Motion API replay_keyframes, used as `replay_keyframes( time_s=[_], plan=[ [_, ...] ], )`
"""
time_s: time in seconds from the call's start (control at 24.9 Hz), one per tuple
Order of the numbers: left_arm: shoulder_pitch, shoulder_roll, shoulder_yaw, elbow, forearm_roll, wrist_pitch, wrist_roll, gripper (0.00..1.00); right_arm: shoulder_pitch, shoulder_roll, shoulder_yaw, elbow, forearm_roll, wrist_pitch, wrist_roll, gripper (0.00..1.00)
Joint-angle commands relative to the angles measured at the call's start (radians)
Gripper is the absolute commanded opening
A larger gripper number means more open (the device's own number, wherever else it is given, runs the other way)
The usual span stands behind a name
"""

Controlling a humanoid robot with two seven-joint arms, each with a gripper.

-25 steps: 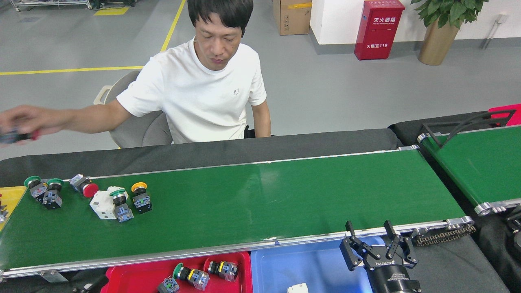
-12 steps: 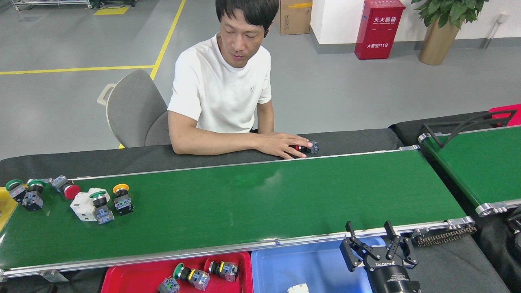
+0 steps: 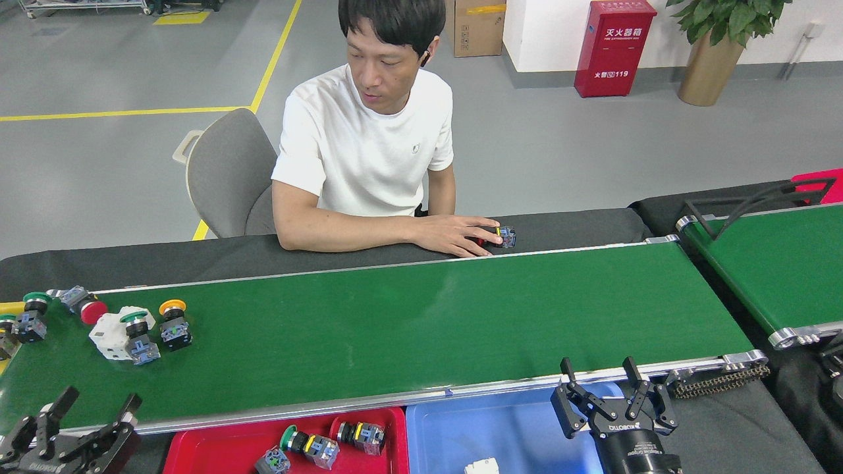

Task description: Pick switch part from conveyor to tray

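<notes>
The conveyor [image 3: 421, 316] is a long dark-green belt with silver rails. Several switch parts ride at its left end: a yellow-capped one [image 3: 174, 324], a green-capped one [image 3: 139, 336] against a white block [image 3: 110, 334], a red-capped one [image 3: 84, 304], and green-capped ones [image 3: 29, 317] at the edge. A red tray [image 3: 217, 447] below the belt holds three switch parts [image 3: 309, 447]. My left gripper [image 3: 92, 405] is open at the bottom left, over the near rail. Open too, my right gripper [image 3: 600, 382] hovers over the blue tray [image 3: 481, 428].
A person in a white shirt sits behind the belt, a hand [image 3: 461, 235] resting on a switch part [image 3: 504, 236] on the black cloth. A second green belt [image 3: 784, 263] with a black curved bar stands at the right. A white part [image 3: 481, 467] lies in the blue tray.
The switch parts have travelled left along the belt. My left gripper has come into view at the bottom left. The person brought a switch part from the far left to the black cloth.
</notes>
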Motion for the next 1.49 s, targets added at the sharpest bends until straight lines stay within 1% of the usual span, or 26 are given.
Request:
replay_keyframes(
  time_s=[0.0,0.08,0.16,0.28,0.44,0.56,0.72,0.8,0.88,1.01,1.09,1.13,1.17,1.21,1.25,1.29,1.33,1.41,1.45],
  plan=[
    [-0.04,0.057,-0.037,0.058,-0.005,0.071,-0.008,0.98,-0.009,-0.004,-0.001,-0.011,0.002,0.002,-0.011,0.98],
    [-0.072,0.103,-0.092,0.127,-0.002,0.123,-0.003,0.98,-0.009,-0.001,0.0,-0.011,0.002,0.004,-0.013,0.98],
    [-0.109,0.129,-0.125,0.188,0.001,0.149,0.002,0.98,-0.009,0.002,0.0,-0.012,0.002,0.004,-0.013,0.98],
    [-0.145,0.138,-0.13,0.228,-0.001,0.149,0.002,0.98,-0.009,0.005,0.0,-0.012,0.002,0.007,-0.016,0.98],
    [-0.168,0.138,-0.135,0.24,-0.004,0.157,0.002,0.98,-0.012,0.013,0.0,-0.011,0.0,0.007,-0.016,0.98],
    [-0.209,0.141,-0.164,0.296,-0.005,0.174,0.002,0.98,-0.017,0.016,0.009,-0.011,0.0,0.007,-0.016,0.98],
    [-0.293,0.169,-0.257,0.425,-0.004,0.263,0.006,0.98,-0.018,0.018,0.014,-0.009,0.002,0.007,-0.016,0.98],
    [-0.336,0.172,-0.294,0.472,-0.002,0.303,0.017,0.98,-0.018,0.019,0.014,-0.009,0.002,0.007,-0.016,0.98],
    [-0.358,0.173,-0.299,0.495,-0.004,0.321,0.045,0.98,-0.018,0.019,0.016,-0.009,0.0,0.007,-0.016,0.98],
    [-0.359,0.169,-0.3,0.501,-0.004,0.361,0.049,0.98,-0.018,0.019,0.032,-0.008,0.002,0.007,-0.016,0.98],
    [-0.365,0.162,-0.322,0.514,-0.004,0.415,0.049,0.98,-0.02,0.019,0.037,-0.002,0.002,0.007,-0.016,0.98],
    [-0.378,0.159,-0.34,0.527,-0.004,0.456,0.049,0.98,-0.02,0.019,0.037,-0.002,0.002,0.006,-0.016,0.98],
    [-0.395,0.153,-0.362,0.544,-0.004,0.508,0.049,0.96,-0.022,0.019,0.037,-0.002,0.002,0.006,-0.016,0.98],
    [-0.413,0.146,-0.383,0.563,-0.002,0.562,0.051,0.78,-0.023,0.019,0.037,-0.002,0.002,0.006,-0.016,0.98],
    [-0.422,0.146,-0.399,0.573,-0.004,0.585,0.051,0.56,-0.023,0.018,0.037,-0.002,0.002,0.006,-0.016,0.98],
    [-0.431,0.146,-0.415,0.586,-0.002,0.597,0.051,0.21,-0.023,0.018,0.037,-0.002,0.002,0.006,-0.016,0.98],
    [-0.433,0.146,-0.42,0.593,0.005,0.597,0.051,0.1,-0.023,0.018,0.037,-0.002,0.002,0.006,-0.016,0.98],
    [-0.431,0.146,-0.418,0.59,0.01,0.594,0.066,0.04,-0.023,0.015,0.037,-0.002,0.002,0.006,-0.016,0.98],
    [-0.43,0.147,-0.415,0.581,0.013,0.586,0.069,0.03,-0.022,0.015,0.037,-0.002,0.002,0.006,-0.016,0.98]
  ],
)
